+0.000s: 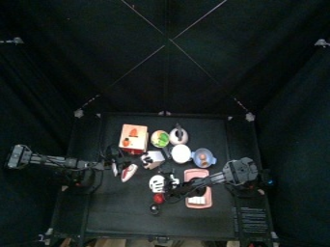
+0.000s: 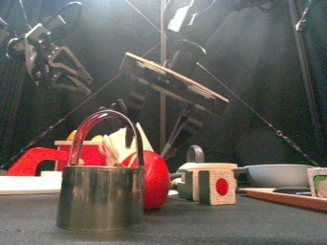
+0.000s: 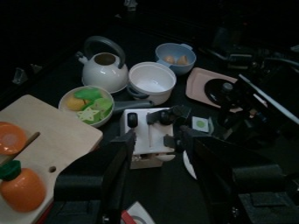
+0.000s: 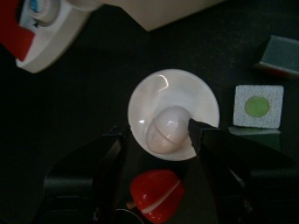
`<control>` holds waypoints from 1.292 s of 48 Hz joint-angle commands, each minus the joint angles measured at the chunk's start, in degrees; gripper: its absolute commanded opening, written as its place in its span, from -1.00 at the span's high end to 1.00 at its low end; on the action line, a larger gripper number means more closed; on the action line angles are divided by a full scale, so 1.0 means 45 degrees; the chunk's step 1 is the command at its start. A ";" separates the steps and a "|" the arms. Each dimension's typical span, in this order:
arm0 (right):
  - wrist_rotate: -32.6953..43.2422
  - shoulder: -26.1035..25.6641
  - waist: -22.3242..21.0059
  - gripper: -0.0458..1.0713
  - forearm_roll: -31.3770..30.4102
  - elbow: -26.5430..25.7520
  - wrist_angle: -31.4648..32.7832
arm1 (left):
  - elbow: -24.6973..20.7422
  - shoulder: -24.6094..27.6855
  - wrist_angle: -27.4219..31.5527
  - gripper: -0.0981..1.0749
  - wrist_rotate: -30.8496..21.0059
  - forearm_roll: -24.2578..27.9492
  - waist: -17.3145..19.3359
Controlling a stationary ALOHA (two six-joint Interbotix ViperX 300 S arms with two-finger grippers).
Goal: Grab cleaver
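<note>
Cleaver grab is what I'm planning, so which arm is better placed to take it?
Left, probably. The red-and-white toy iron lies just off the open left hand. The right hand hangs open over a white egg-shaped piece, farther off.
</note>
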 commanded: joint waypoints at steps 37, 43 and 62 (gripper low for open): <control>-0.0723 -0.4512 -0.4180 -0.63 -0.9688 0.5625 -0.6465 | -0.0859 0.1035 -0.0547 -0.62 0.0059 -0.0527 0.0410; -0.0664 -0.4395 -0.4688 -0.56 -1.0840 0.5586 -0.6563 | -0.1211 0.1504 -0.0449 -0.63 0.0313 -0.0508 0.0488; -0.0762 -0.4063 -0.5313 0.10 -1.1211 0.5391 -0.5996 | -0.1387 0.1934 0.0312 -0.60 0.0801 -0.0547 0.1523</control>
